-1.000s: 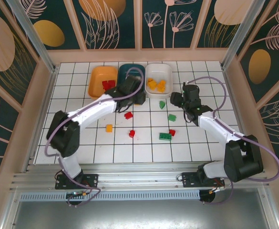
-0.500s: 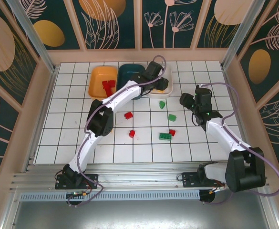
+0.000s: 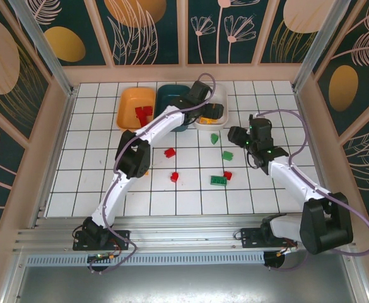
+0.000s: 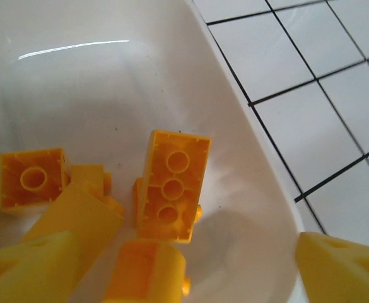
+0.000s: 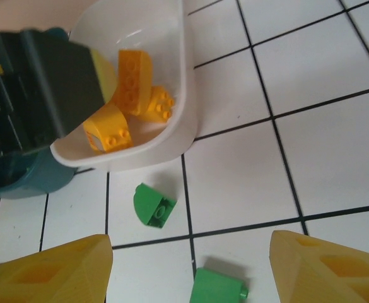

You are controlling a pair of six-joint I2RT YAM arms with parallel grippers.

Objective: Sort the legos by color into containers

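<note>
My left gripper (image 3: 213, 113) hangs open over the white tub (image 3: 221, 96), low above several orange-yellow legos (image 4: 171, 186). One orange-yellow brick (image 4: 147, 273) lies loose between its fingers (image 4: 26, 265). My right gripper (image 3: 237, 135) is open well above the floor. A rounded green brick (image 5: 152, 205) and a square green brick (image 5: 219, 288) lie ahead of and between its fingertips (image 5: 328, 265). The orange tub (image 3: 128, 100) holds red legos (image 3: 143, 113). The teal tub (image 3: 169, 96) sits between the other two.
Loose on the tiles are red bricks (image 3: 169, 152), (image 3: 174, 177), (image 3: 228, 175) and a flat green plate (image 3: 219, 180). The left arm's elbow (image 3: 134, 158) stands over the floor's left-middle. The left gripper's black body (image 5: 45, 95) crowds the white tub's near-left corner.
The left gripper swung from in front of the teal tub to over the white tub and opened. The right gripper drifted right, then back left toward the green bricks.
</note>
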